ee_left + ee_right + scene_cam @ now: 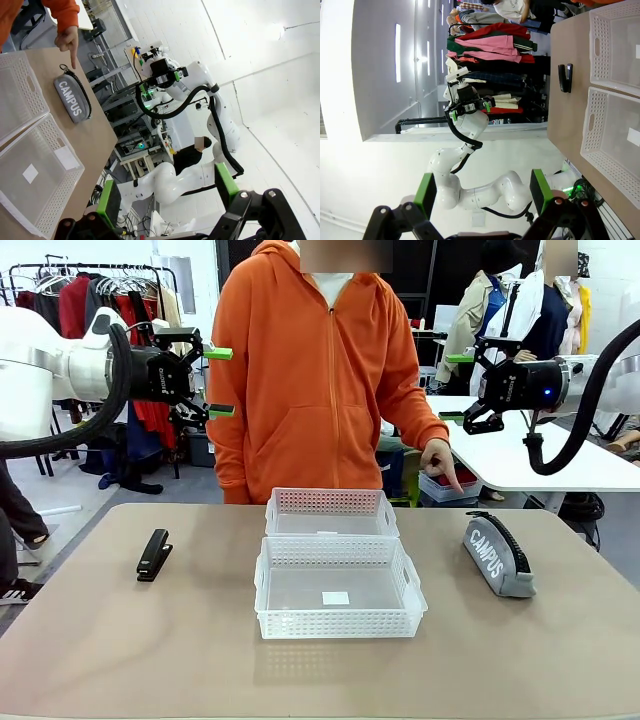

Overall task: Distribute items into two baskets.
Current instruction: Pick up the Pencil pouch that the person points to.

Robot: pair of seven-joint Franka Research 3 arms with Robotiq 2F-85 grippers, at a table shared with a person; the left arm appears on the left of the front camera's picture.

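Nothing placed yet: small black stapler (153, 555), left, and grey wedge-shaped CAMPUS zip pouch (498, 555), right, lie outside both translucent white lattice plastic baskets (340, 623); left gripper (222, 382) and right gripper (458, 387), up top, gape empty.

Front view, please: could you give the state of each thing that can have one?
Left gripper: open, empty.
Right gripper: open, empty.
Near basket: upright, one white label inside.
Far basket: upright, empty.
Pouch: lying on table, untouched.
Stapler: closed, lying on table.
Person's hand: pointing down at pouch.
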